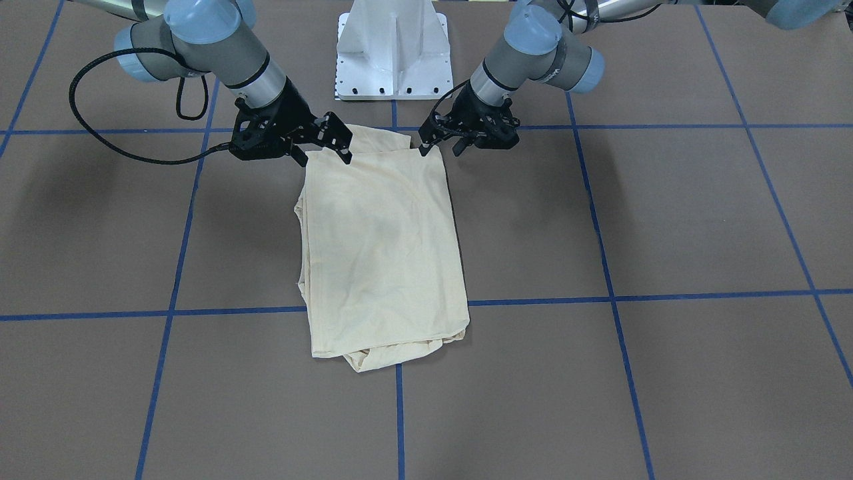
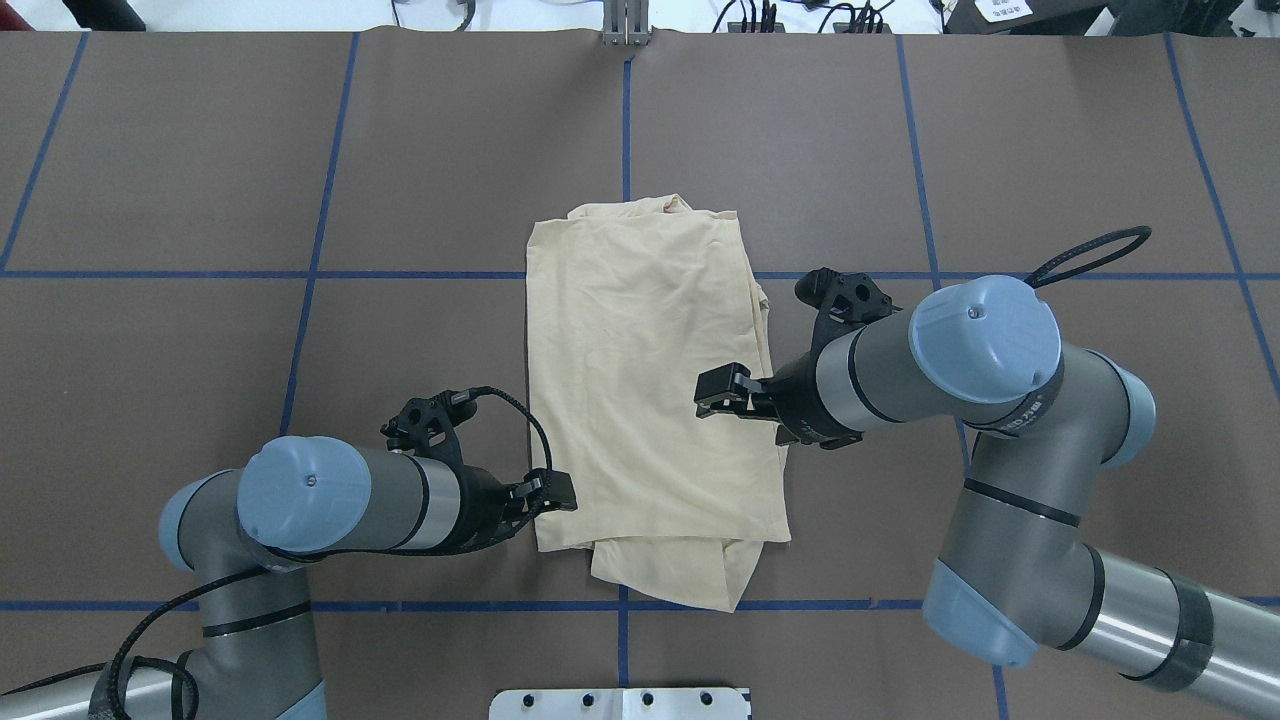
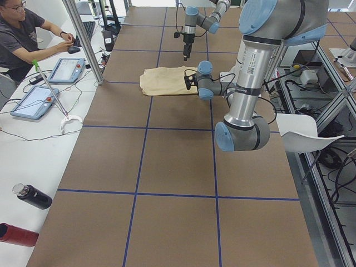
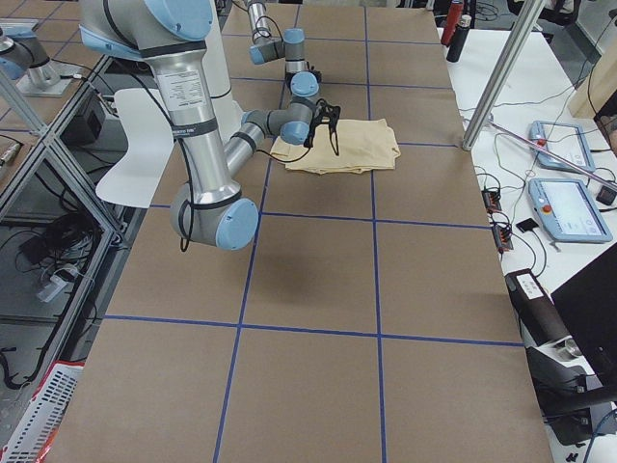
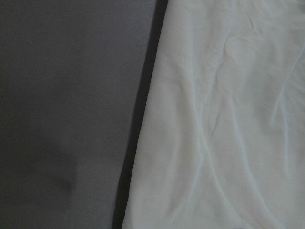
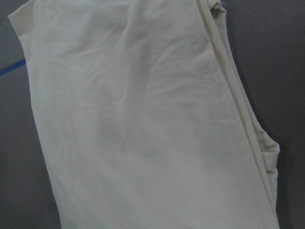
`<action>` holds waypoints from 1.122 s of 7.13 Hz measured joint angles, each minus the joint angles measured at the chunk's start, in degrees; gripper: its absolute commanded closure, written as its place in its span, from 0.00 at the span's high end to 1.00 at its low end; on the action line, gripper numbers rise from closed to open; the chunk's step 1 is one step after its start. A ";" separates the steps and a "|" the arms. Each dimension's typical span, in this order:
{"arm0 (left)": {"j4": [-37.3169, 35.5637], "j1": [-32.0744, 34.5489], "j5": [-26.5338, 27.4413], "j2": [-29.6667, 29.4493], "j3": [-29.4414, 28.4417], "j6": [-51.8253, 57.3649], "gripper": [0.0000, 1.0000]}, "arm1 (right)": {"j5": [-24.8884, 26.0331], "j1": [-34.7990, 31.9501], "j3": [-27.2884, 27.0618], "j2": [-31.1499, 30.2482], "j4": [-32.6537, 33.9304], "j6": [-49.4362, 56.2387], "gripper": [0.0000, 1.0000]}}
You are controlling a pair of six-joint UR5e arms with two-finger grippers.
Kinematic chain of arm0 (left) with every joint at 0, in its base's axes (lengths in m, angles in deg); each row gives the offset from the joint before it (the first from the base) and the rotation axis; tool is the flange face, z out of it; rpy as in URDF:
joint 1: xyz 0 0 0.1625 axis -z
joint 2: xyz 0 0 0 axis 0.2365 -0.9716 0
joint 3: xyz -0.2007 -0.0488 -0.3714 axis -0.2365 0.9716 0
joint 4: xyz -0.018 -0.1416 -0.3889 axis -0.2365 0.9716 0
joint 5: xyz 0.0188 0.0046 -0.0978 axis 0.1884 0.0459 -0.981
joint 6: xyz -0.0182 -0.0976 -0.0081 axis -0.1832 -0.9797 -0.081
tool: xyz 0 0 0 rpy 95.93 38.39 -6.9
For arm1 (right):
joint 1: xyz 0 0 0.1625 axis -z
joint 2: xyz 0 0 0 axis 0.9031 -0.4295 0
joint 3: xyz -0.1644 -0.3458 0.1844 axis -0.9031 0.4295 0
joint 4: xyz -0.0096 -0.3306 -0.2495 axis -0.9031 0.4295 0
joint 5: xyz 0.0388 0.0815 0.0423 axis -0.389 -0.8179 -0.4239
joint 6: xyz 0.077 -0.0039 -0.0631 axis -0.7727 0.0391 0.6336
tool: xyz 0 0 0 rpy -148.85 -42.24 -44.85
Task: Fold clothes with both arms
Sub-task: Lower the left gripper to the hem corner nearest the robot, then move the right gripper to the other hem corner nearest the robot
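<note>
The shirt (image 1: 383, 247) is seen folded into a long rectangle, a crosswise fold judged outstanding; the left gripper (image 1: 441, 150) and right gripper (image 1: 325, 159) are held spread, empty.

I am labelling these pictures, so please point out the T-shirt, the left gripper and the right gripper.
T-shirt (image 1: 380, 253), exterior front-facing view, middle of the folded top layer.
left gripper (image 1: 440, 151), exterior front-facing view, midway between its fingertips.
right gripper (image 1: 325, 159), exterior front-facing view, midway between its fingertips.
</note>
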 measured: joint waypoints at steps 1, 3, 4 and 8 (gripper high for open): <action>-0.04 -0.62 0.07 -0.04 -0.11 0.06 0.83 | -0.02 0.03 -0.03 0.00 0.00 0.00 1.00; -0.06 -1.40 0.10 -0.20 -0.50 0.10 0.79 | -0.04 0.05 -0.06 0.01 0.04 0.00 1.00; -0.07 -1.49 0.10 -0.35 -0.74 0.17 0.76 | -0.06 0.06 -0.26 0.00 0.04 0.01 1.00; -0.13 -1.54 0.11 -1.36 -1.50 0.27 0.76 | -0.31 -0.07 -1.24 -0.43 0.03 0.14 1.00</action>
